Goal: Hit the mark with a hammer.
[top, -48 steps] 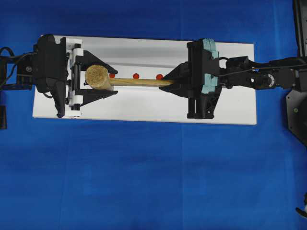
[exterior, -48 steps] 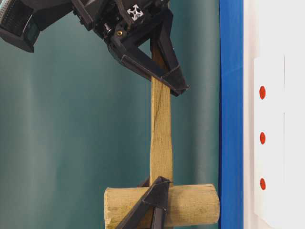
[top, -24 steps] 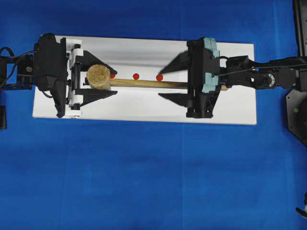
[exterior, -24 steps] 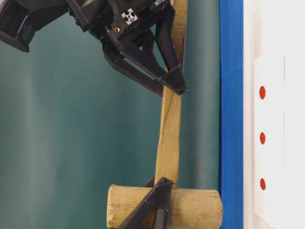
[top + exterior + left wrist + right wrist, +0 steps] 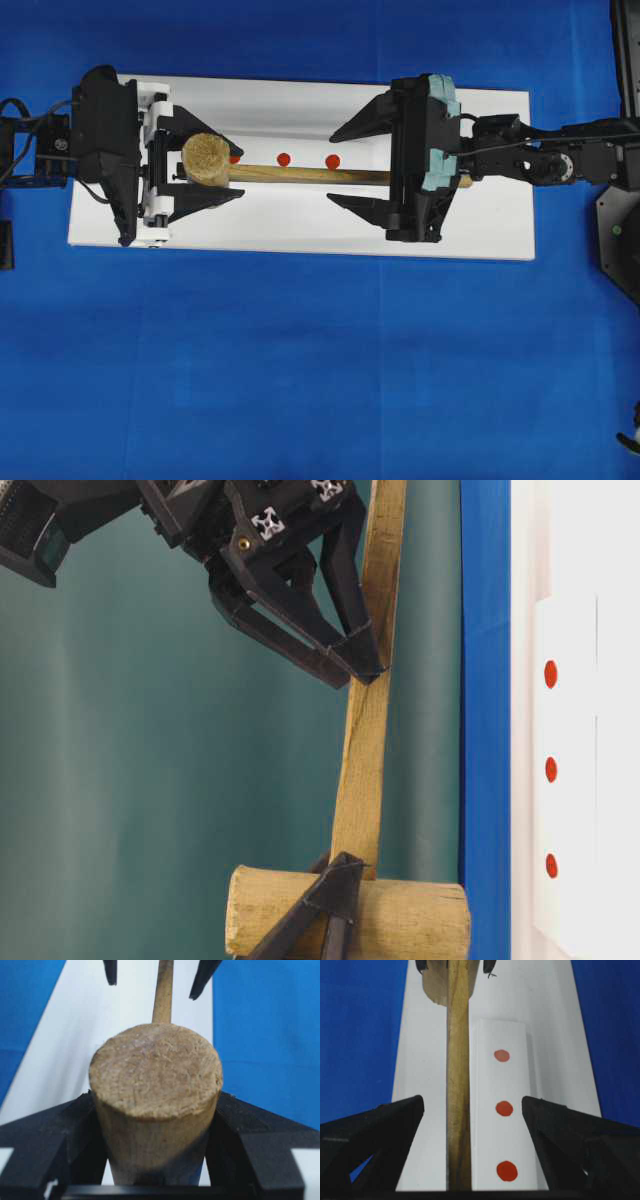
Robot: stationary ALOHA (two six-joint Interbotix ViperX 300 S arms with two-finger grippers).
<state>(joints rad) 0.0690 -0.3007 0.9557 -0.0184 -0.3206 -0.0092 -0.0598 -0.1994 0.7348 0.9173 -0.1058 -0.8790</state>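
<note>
The hammer hangs over the white board point(image 5: 300, 225), its thick head point(image 5: 206, 158) pinched between the fingers of my left gripper point(image 5: 232, 170), which is shut on it. In the left wrist view the head point(image 5: 156, 1075) fills the space between the black fingers point(image 5: 60, 1130). Its handle point(image 5: 310, 175) runs right, between the spread jaws of my right gripper point(image 5: 335, 168), which is open and clear of the wood. Three red marks point(image 5: 284, 158) lie in a row just behind the handle. From the right wrist, the handle point(image 5: 458, 1085) passes left of the marks point(image 5: 504, 1108).
The marks sit on a raised white strip point(image 5: 485, 1035) of the board. Blue cloth point(image 5: 300, 380) surrounds the board. At table level the handle point(image 5: 365, 750) leans with its free end toward the board, beside the right gripper's fingers point(image 5: 345, 660).
My right gripper has opened and let go of the handle. The handle's free end has swung toward the board. The left gripper still holds the head.
</note>
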